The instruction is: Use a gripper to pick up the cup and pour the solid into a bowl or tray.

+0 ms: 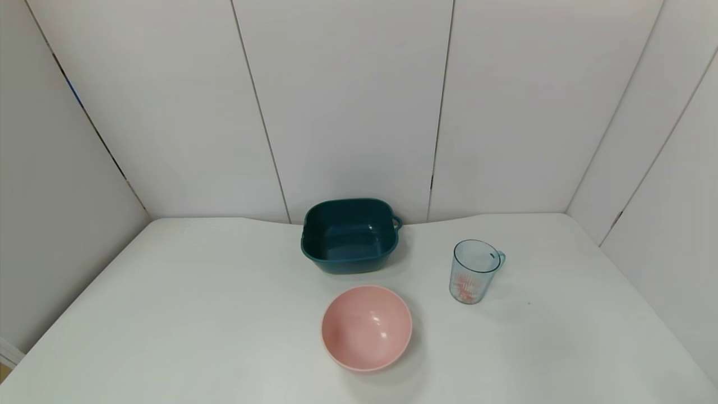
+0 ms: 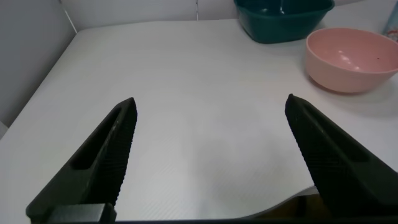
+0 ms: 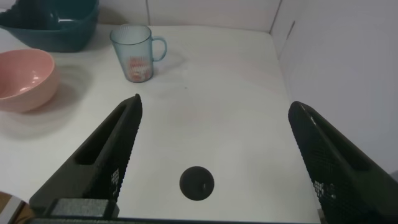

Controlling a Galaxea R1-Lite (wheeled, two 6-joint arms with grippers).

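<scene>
The light-blue ribbed cup stands upright on the white table, right of centre, its handle toward the far right. A red-orange and white pattern is printed on its side. The cup also shows in the right wrist view. The pink bowl sits empty near the front centre, left of the cup; it shows in both wrist views. Neither gripper shows in the head view. My left gripper is open over bare table near the front left. My right gripper is open, near the front right, well short of the cup.
A dark teal square tub with a small handle stands behind the pink bowl near the back wall. A black round hole or mark lies on the table under the right gripper. White panel walls enclose the table on three sides.
</scene>
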